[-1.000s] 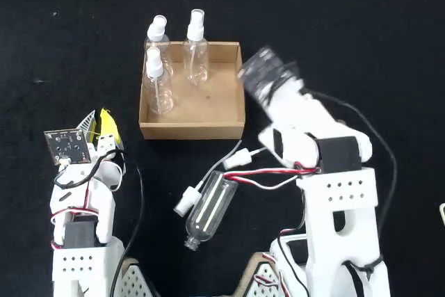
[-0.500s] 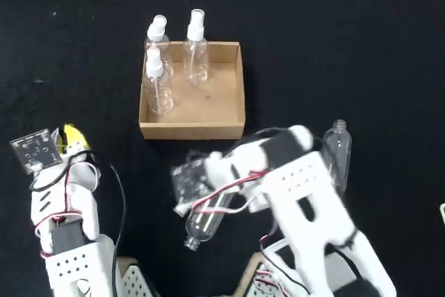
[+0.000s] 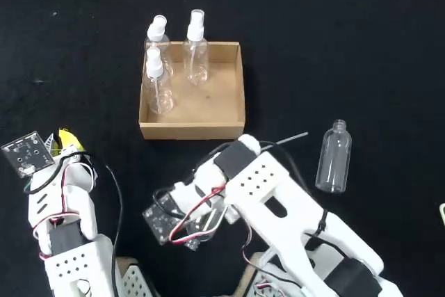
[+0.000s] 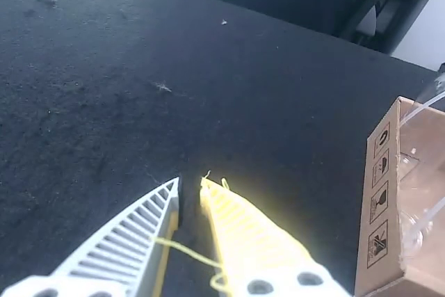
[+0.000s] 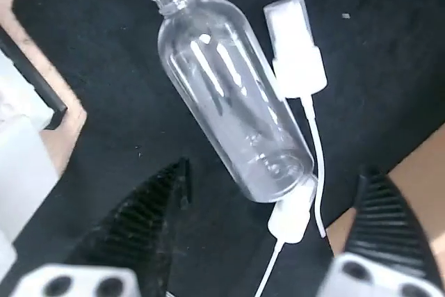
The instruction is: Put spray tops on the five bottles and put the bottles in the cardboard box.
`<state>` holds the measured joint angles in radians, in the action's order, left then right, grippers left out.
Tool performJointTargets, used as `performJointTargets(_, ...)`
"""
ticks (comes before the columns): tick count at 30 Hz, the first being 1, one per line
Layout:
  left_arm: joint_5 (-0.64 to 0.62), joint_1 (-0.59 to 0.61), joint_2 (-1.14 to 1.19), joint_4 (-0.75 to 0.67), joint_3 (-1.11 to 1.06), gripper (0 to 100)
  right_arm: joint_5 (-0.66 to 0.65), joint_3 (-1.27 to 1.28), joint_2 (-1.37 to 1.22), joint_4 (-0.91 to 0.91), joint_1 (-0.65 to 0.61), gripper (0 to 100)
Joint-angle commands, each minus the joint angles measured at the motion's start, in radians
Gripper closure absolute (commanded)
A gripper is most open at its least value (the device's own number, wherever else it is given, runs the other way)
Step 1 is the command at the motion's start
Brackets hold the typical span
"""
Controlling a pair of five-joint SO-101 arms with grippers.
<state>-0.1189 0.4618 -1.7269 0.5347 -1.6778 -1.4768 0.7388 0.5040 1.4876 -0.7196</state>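
The right gripper [image 5: 275,170] hangs low over the black surface [image 3: 361,53] with its dark fingers spread wide and nothing between them gripped, straddling an uncapped bottle [image 5: 229,102] that lies on its side just in front of the cardboard box [image 3: 192,131]. Its threaded neck is bare, and right beside it lies a loose spray top [image 5: 295,53] with its thin dip tube trailing along the bottle's flank. Another spray top [image 5: 292,215] sits at the bottle's base, touching it or very nearly. Over on the right of the surface, well apart from the arm, a second uncapped bottle [image 3: 334,158] lies alone. In the box, one capped bottle [image 3: 158,85] stands upright near the left wall, another capped bottle [image 3: 197,53] stands toward the far wall, and a third capped bottle [image 3: 157,33] rises just behind the first at the far-left corner. The left gripper [image 4: 189,187] hovers over bare surface to the left of the box, its white and yellow fingers pinched together at the tips on nothing.
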Motion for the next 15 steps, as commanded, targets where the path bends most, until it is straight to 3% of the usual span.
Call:
performJointTargets(1, -0.005, 0.008, 0.002, 0.002, 0.028, 95, -0.021, 0.016, -0.001, -0.018, -0.009, 56.4)
performJointTargets(4, -0.006, 0.015, 0.002, 0.002, 0.03, 95, -0.031, 0.051, -0.001, -0.04, -0.009, 55.7)
performJointTargets(11, -0.008, 0.015, 0.002, 0.003, 0.03, 95, -0.035, 0.257, 0.001, -0.288, -0.008, 56.0)
performJointTargets(13, -0.008, 0.008, 0.002, 0.003, 0.03, 95, -0.002, 0.286, -0.001, -0.313, -0.011, 60.9)
performJointTargets(15, -0.008, 0.008, 0.002, 0.003, 0.03, 95, 0.069, 0.302, -0.001, -0.35, -0.014, 73.3)
